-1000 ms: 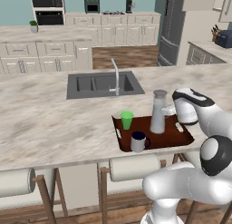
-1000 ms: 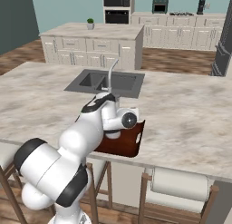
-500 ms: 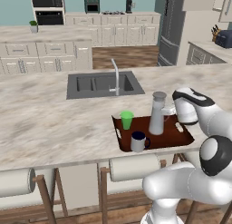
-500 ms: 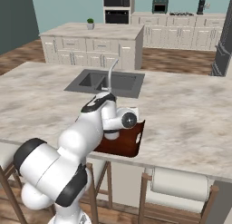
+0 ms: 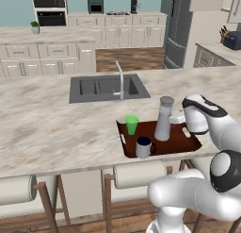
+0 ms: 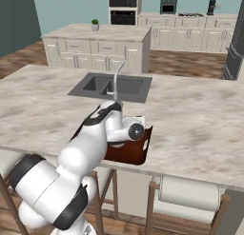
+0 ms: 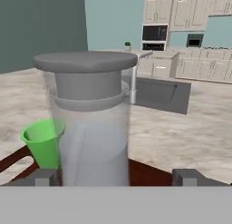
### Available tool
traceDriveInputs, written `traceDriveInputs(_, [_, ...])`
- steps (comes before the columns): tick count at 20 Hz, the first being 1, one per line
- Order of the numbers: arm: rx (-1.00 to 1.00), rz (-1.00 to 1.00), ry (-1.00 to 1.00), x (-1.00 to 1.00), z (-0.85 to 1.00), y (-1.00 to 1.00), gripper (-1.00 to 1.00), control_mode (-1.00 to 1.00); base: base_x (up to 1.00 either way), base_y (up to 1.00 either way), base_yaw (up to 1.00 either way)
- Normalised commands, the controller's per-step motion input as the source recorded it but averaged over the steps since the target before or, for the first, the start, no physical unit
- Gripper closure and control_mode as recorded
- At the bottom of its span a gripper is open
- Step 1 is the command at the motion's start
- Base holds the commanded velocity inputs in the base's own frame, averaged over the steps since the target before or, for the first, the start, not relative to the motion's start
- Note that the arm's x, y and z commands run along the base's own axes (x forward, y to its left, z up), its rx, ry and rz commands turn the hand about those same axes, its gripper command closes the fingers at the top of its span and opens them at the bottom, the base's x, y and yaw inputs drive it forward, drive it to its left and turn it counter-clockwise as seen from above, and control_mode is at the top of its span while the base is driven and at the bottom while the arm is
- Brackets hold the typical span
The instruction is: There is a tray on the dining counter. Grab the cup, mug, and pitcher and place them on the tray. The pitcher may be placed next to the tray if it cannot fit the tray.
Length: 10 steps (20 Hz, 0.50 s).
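the tray [image 5: 181, 140] sits on the dining counter [image 5: 56, 128] under the hand [image 7: 116, 177], carrying the pitcher [image 7: 90, 123] directly ahead of it, the cup [image 7: 43, 143] beyond and to the side, and the mug [image 5: 144, 147] on the tray's near edge. the pitcher looks rigid, smooth, probably slippery and top-heavy glass, best taken around the mid-body below the lid. hand: fingers spread wide either side of the pitcher, apparently clear of it, gripping nothing.

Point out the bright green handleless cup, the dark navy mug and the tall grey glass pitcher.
Green cup [image 5: 132, 125], left base view, its side wall.
Navy mug [image 5: 143, 147], left base view, its body.
Glass pitcher [image 7: 93, 141], hand view, its translucent wall.
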Motion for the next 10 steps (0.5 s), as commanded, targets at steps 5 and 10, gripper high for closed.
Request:
traceDriveInputs(5, [0.0,0.09,-0.02,-0.19,0.02,0.01,-1.0,-1.0,0.0,0.0,0.0])
traceDriveInputs(10, [0.0,0.02,-0.04,-0.12,0.27,0.0,-1.0,-1.0,0.0,0.0,0.0])
